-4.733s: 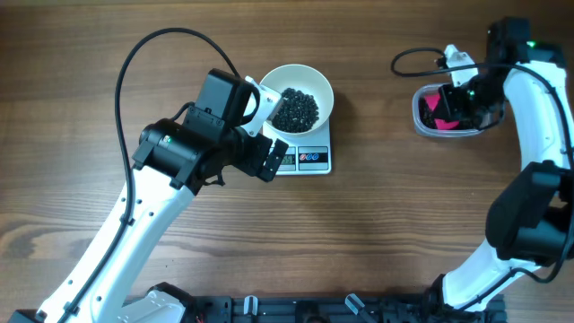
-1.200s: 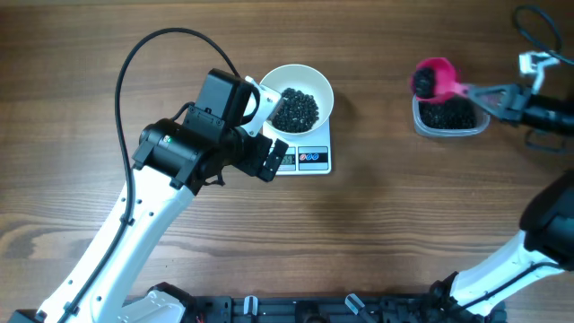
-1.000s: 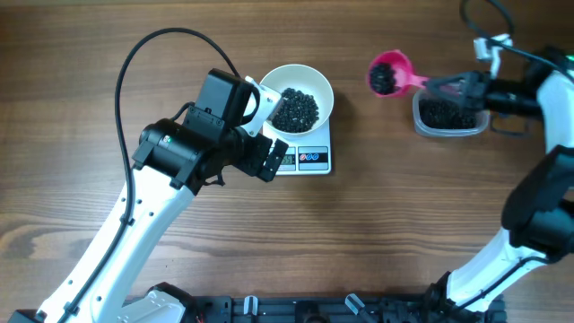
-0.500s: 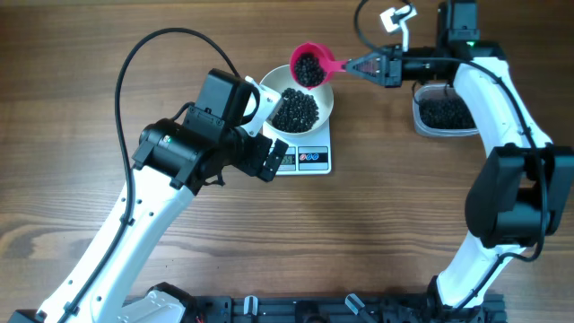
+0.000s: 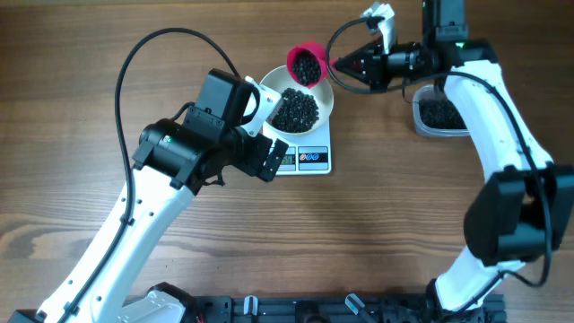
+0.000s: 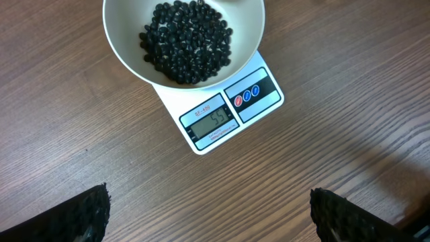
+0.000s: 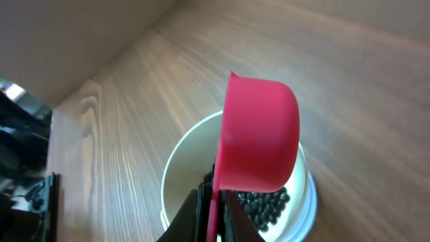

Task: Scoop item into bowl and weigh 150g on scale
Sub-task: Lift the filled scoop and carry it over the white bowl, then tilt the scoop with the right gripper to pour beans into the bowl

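Right pincer (image 5: pixel 348 65): we see it clamped tight on the handle of the pink scoop (image 5: pixel 306 65), jaws pinched together around it.
Scoop: loaded with black beans (image 5: pixel 307 65); it hangs over the far rim of the bowl, and the wrist view shows its underside tipping toward the bowl.
What changed: a second ago the loaded scoop was near the tub. It has now crossed to the bowl and begun to tilt.
Meaning for the task: we judge a pour is about to start, adding weight.
Bowl (image 5: pixel 326 105): white, sitting on the scale, already holding a dark heap of beans (image 5: pixel 294 109).
Scale (image 6: pixel 250 107): white, under the bowl; its display seems to read 55, short of target, though the digits are small.
Tub (image 5: pixel 418 115): clear, well to the right, with beans left in it.
Left pincer (image 6: pixel 211 218): spread wide, empty, hovering above the scale.
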Available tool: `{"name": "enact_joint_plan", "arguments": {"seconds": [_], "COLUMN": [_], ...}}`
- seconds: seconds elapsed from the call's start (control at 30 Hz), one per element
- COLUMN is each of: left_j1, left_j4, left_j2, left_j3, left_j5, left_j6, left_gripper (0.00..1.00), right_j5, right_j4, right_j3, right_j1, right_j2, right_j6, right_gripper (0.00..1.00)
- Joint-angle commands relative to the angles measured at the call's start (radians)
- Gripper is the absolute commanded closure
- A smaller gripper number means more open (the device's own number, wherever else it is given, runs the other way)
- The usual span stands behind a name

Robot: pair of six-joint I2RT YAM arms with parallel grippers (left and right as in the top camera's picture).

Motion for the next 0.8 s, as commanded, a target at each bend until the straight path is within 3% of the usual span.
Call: {"name": "enact_joint_plan", "arguments": {"seconds": [0.0,0.23,0.77], "left_j1": [0.003,0.003,0.003], "left_j4": [0.002,0.002,0.002], "left_j2": [-0.005,-0.005,-0.005], "left_j3": [-0.003,-0.003,-0.003], "left_j5": [-0.006,-0.006,-0.006], "left_j6": [-0.002,-0.003,-0.002], "left_gripper": [0.00,0.00,0.00], "right_j5": [0.021,0.220,0.486], "right_j4": [-0.019,-0.146,-0.074], "right_j3": [0.018,0.018,0.018], "right_j1": [0.016,0.086,0.220], "right_j2": [-0.073,-0.097,-0.129], "right_j6": [-0.067,-0.151,-0.151], "right_gripper": [0.96,0.96,0.96]}}
